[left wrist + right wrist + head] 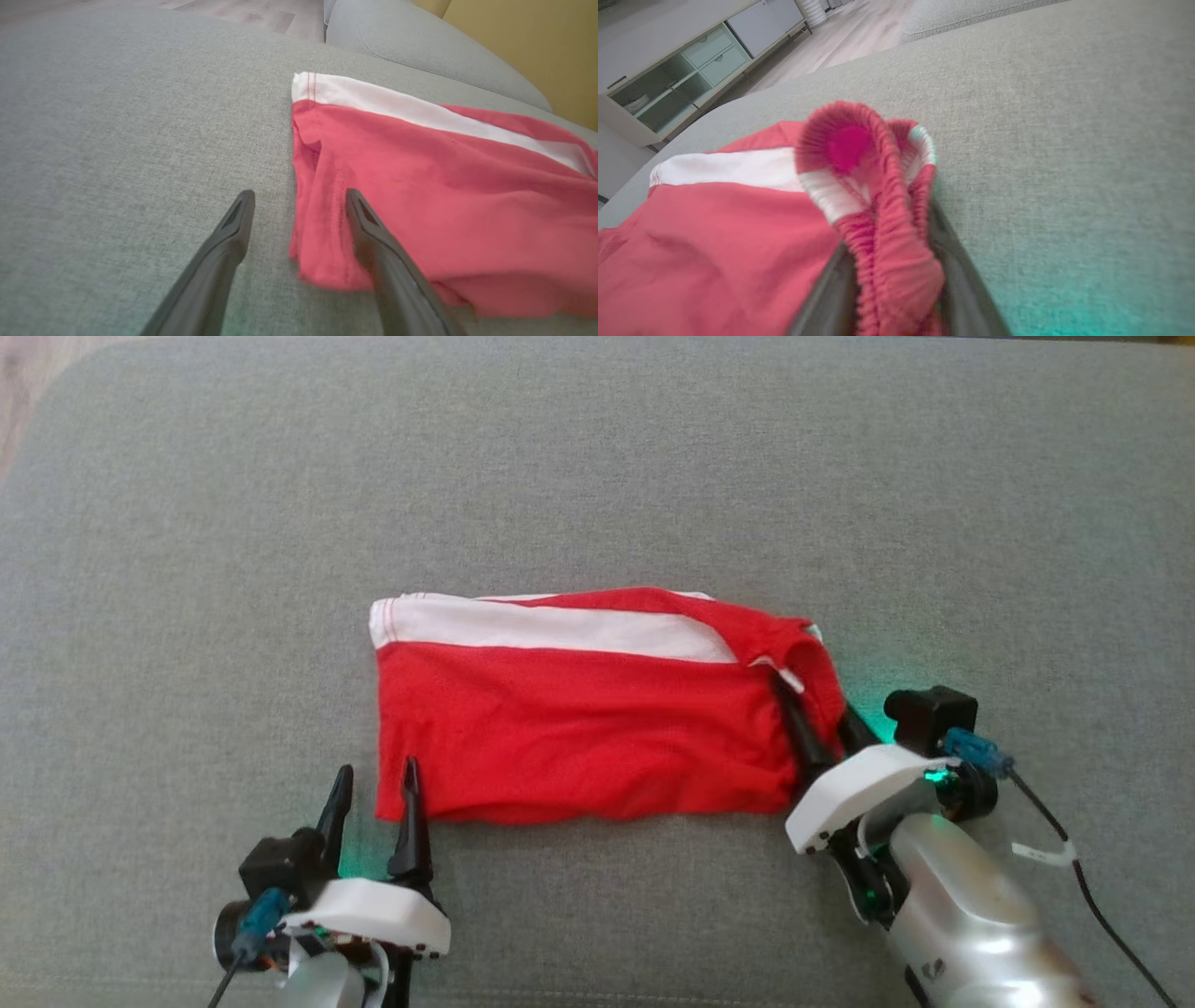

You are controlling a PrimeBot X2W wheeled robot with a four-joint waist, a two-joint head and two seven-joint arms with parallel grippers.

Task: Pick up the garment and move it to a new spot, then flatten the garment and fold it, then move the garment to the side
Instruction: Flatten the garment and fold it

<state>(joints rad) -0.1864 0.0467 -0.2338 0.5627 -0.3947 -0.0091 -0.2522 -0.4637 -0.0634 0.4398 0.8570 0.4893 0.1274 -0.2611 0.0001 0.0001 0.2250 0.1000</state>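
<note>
The garment point(579, 728) is a pair of red shorts with a white stripe, lying fairly flat in the middle of a grey cushion point(597, 476). My left gripper point(378, 770) stands open at its near left corner. In the left wrist view its right finger point(373, 233) lies over the garment's point(444, 186) hem and the other rests on bare cushion. My right gripper point(814, 705) is at the garment's right end. There the gathered elastic waistband point(887, 224) is pinched between the two fingers and bulges up above them.
The cushion's far left corner meets a wooden floor point(19, 373). A second grey cushion point(420, 42) and a yellow wall point(537, 46) lie beyond the garment. A low white cabinet point(691, 70) stands on the floor past the cushion's edge.
</note>
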